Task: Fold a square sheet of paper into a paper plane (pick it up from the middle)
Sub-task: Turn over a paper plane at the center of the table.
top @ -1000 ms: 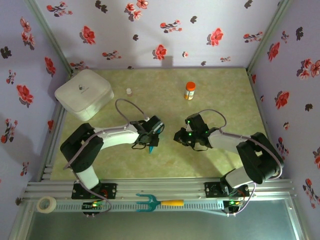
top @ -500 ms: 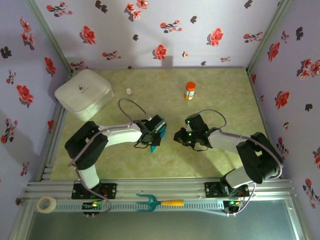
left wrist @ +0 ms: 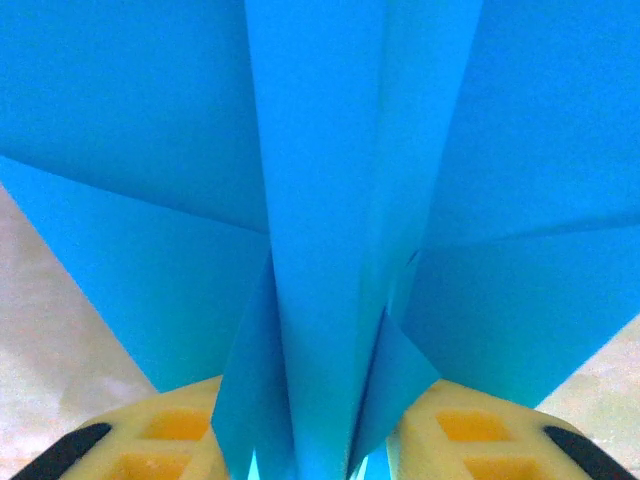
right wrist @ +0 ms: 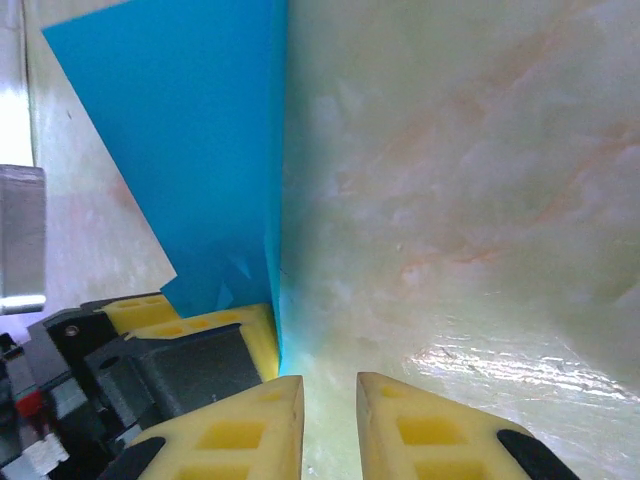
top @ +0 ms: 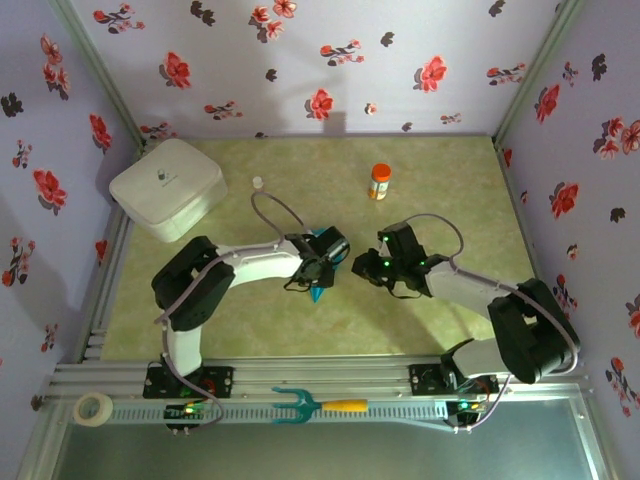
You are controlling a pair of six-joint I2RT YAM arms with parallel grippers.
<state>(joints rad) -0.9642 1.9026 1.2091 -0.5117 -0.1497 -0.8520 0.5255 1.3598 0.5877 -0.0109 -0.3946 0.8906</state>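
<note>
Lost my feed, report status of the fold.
Left gripper parted around creased teal-blue paper plane. Right gripper barely open, empty, beside it. Nothing obstructing.

You have a green marbled table [top: 440, 320]. In its far left corner sits a white rounded box [top: 167, 188]. Along the far edge stand a small white cap-like piece [top: 258, 183] and, right of the middle, an orange bottle [top: 380, 182]. Near the table's middle the paper plane [top: 317, 292] lies flat, its wings spread.
</note>
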